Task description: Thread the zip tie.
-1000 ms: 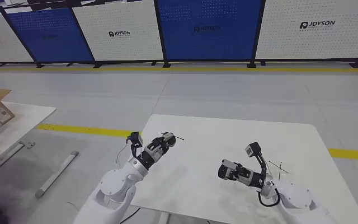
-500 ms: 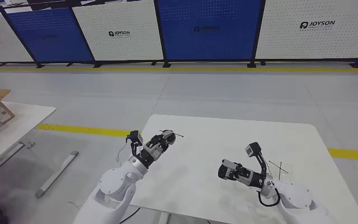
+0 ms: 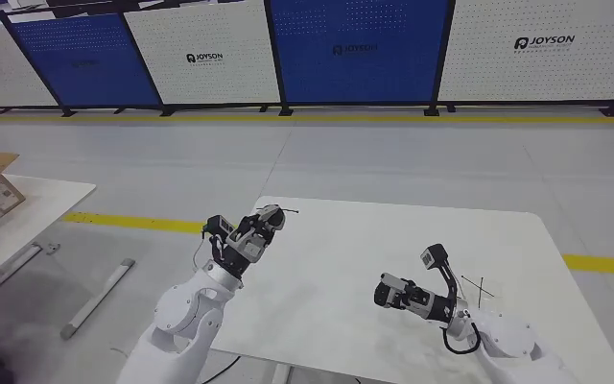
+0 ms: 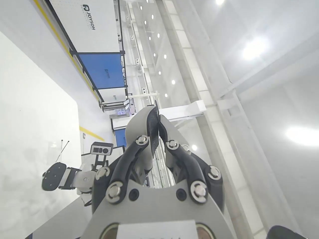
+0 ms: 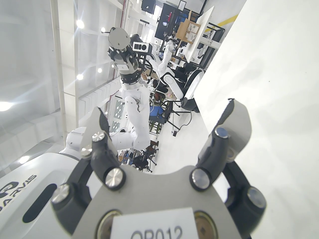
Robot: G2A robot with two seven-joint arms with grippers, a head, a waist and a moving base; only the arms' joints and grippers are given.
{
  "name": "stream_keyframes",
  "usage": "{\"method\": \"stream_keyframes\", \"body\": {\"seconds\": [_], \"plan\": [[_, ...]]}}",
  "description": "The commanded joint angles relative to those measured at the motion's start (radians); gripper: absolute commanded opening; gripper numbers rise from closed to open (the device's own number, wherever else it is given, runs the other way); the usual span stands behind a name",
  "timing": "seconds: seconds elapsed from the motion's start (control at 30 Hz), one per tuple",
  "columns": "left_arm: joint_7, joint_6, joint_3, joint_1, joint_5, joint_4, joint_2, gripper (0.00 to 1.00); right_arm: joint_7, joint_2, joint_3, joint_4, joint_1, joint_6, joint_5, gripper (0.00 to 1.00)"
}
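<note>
Left pincer: The left pincer point(image 3: 269, 217) is up over the far left corner of the counter point(image 3: 384, 230), at about 10 o'clock from the counter's middle. In the right wrist view the arm stands tall and the pincer points nearly level, tilted slightly up.
Left pincer's grip: It is clenched tight, and its two dark pads are pressed together on the zip tie.
Zip tie: The zip tie point(image 3: 288, 208) is thin and black and is pinched in the left pincer. In the top view its free end pokes out toward about 3 o'clock, up in the air and not touching the counter. In the left wrist view a short black bit point(image 4: 156, 103) peeks out past the closed tips.
Right pincer: The right pincer point(image 3: 381, 292) is low over the counter near its middle, and its tips point toward 9 o'clock.
Right pincer's grip: It is released, with its two fingers spread wide and nothing between them.
Other ties: Two more thin black ties point(image 3: 477, 285) lie crossed on the counter, at about 3 o'clock from the right pincer, near that arm and well apart from the left pincer.
</note>
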Motion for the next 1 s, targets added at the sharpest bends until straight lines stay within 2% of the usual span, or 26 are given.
{"method": "stream_keyframes", "body": {"seconds": [0.0,0.27,0.33,0.5,0.57,0.6,0.97], "plan": [[0.008,0.005,0.015,-0.004,0.031,0.011,-0.001,0.00,0.000,0.000,0.000,0.000,0.000,0.000,0.000,1.00],[-0.003,0.037,0.103,-0.026,0.204,0.106,-0.002,0.00,0.000,0.000,0.000,0.000,0.000,0.000,0.000,1.00],[-0.001,0.006,0.122,-0.027,0.282,0.138,-0.001,0.00,0.000,0.000,0.000,0.000,0.000,0.000,0.000,1.00],[-0.034,0.020,0.153,-0.028,0.340,0.200,0.000,0.00,0.000,0.000,0.000,0.000,0.000,0.000,0.000,1.00],[-0.045,0.017,0.164,-0.025,0.373,0.205,0.001,0.00,0.000,0.000,0.000,0.000,0.000,0.000,0.000,1.00],[-0.052,0.021,0.164,-0.024,0.350,0.202,0.000,0.00,0.000,0.000,0.000,0.000,0.000,0.000,0.000,1.00],[-0.046,0.014,0.170,-0.027,0.341,0.200,-0.001,0.00,0.000,0.000,0.000,0.000,0.000,0.000,0.000,1.00]]}}
